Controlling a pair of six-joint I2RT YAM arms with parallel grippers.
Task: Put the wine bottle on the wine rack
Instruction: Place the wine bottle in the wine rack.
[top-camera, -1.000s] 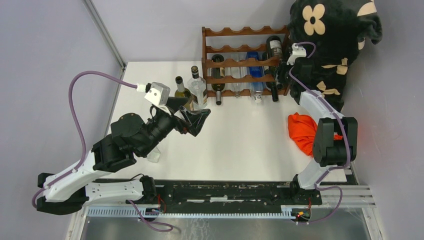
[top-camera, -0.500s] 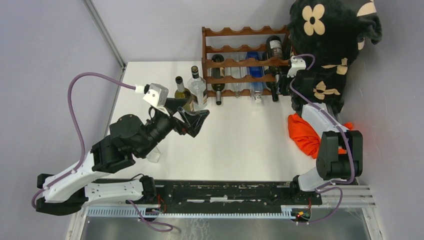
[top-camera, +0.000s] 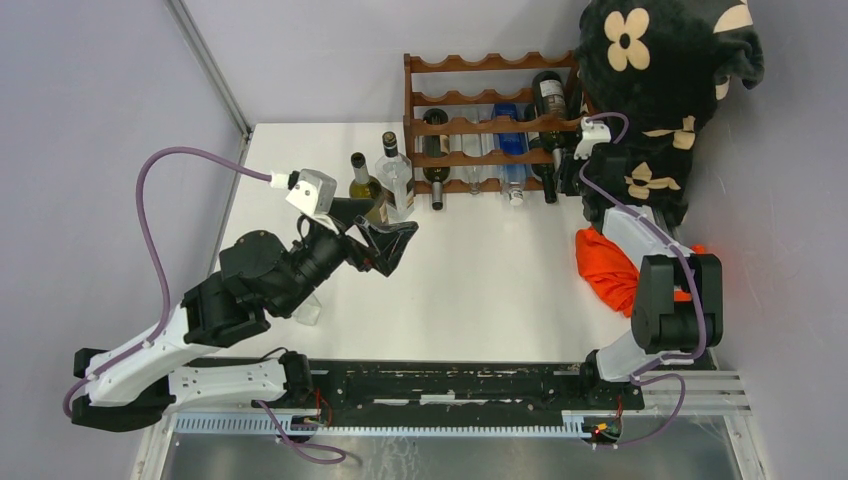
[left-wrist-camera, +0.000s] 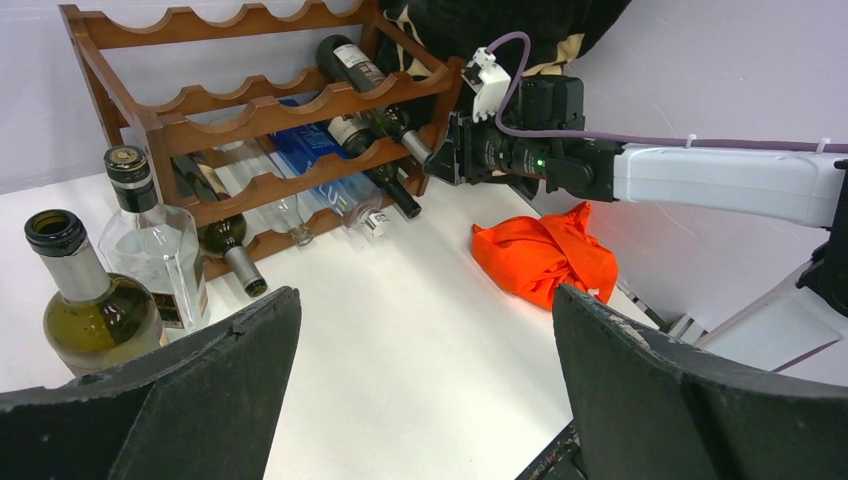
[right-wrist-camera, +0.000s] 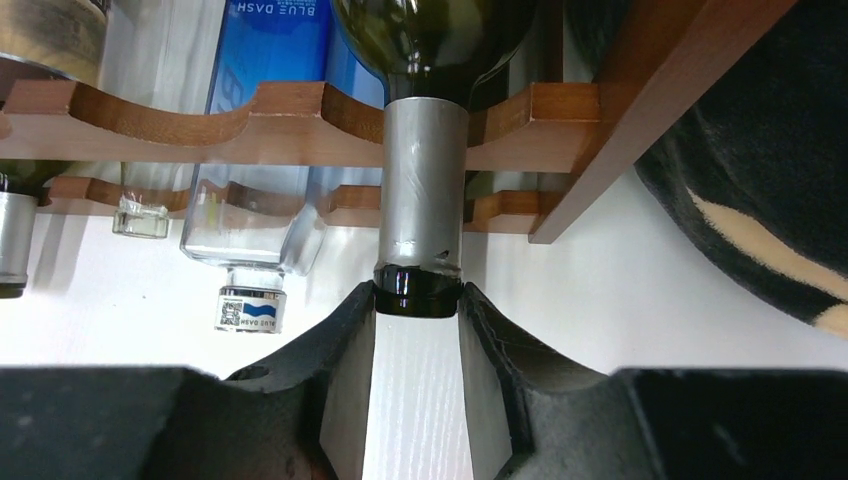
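Right gripper (right-wrist-camera: 417, 303): fingers pinch the mouth of the wine bottle (right-wrist-camera: 424, 180), directly ahead of them. The bottle lies in the wine rack (right-wrist-camera: 290, 108), its foil-capped neck seated in a scallop of the front rail (a blue-labelled clear bottle (right-wrist-camera: 262, 150) lies just left). Left gripper (left-wrist-camera: 422, 300): fingers spread wide, holding nothing, rack well ahead.

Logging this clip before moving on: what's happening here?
The right gripper is closed on the mouth of a dark, foil-necked wine bottle lying in the wooden wine rack, at its right end. The left gripper hangs open above the table, holding nothing, beside an upright green bottle and a clear bottle.
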